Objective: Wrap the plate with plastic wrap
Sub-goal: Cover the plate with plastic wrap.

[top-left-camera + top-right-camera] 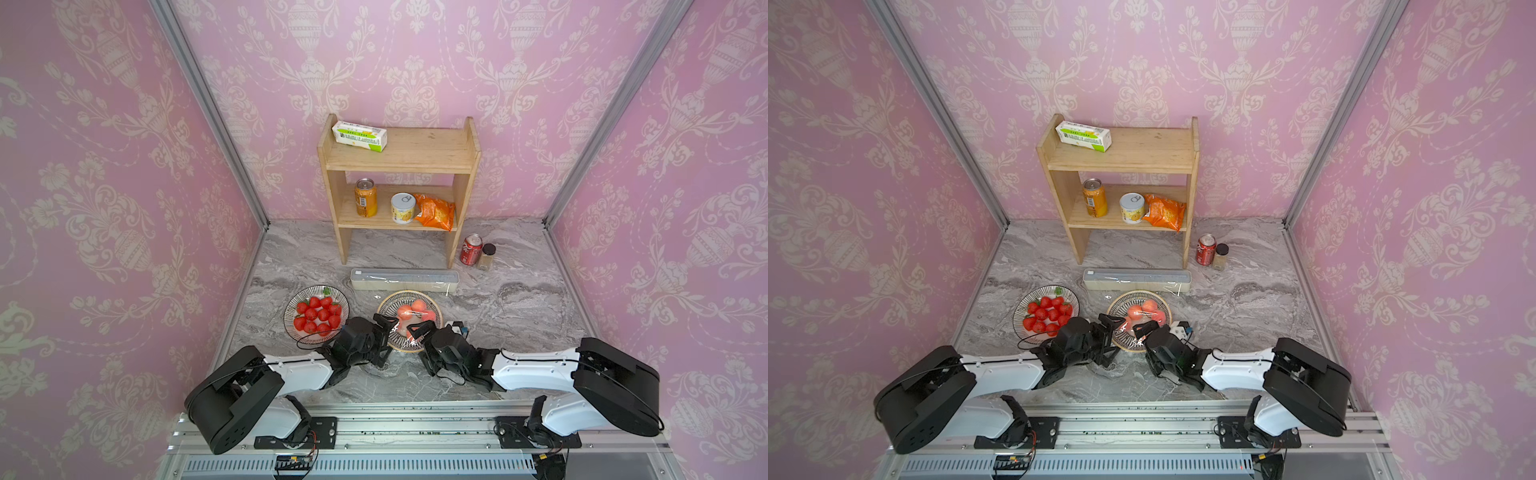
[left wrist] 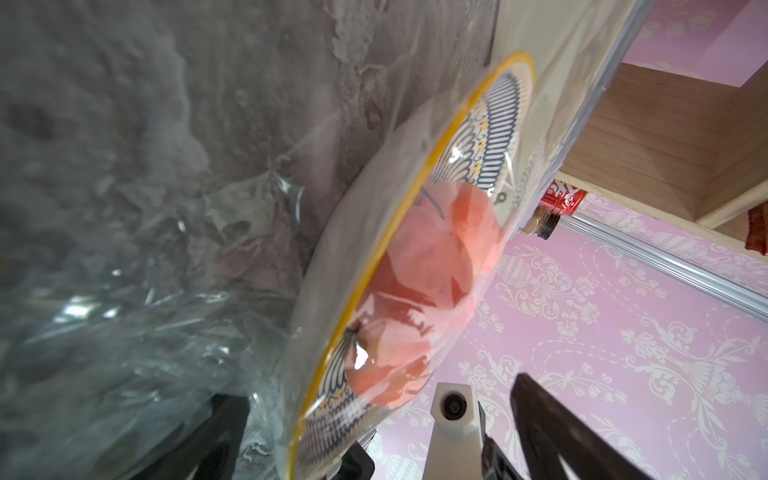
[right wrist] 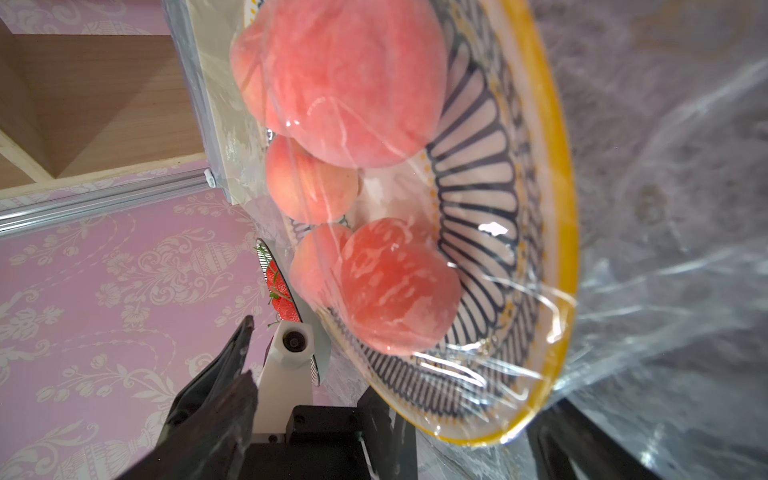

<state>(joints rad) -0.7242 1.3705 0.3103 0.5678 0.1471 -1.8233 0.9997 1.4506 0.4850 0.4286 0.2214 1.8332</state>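
Plates (image 1: 288, 319) (image 1: 385, 305): two. Cans (image 1: 366, 198) (image 1: 403, 208) (image 1: 471, 249): three. Jar (image 1: 487, 257), carton (image 1: 359, 136), snack bag (image 1: 434, 212), dispenser box (image 1: 405, 279): one each.

The plate (image 1: 409, 296) is round, with a yellow rim and dark stripes, and sits flat on the marble top (image 1: 519, 316) with peaches (image 3: 353, 83) on it. The plastic wrap (image 3: 644, 291) is draped over the fruit, clear and crinkly, spilling past the rim. Its long cream dispenser box (image 1: 405, 279) lies just behind the plate, lid closed.
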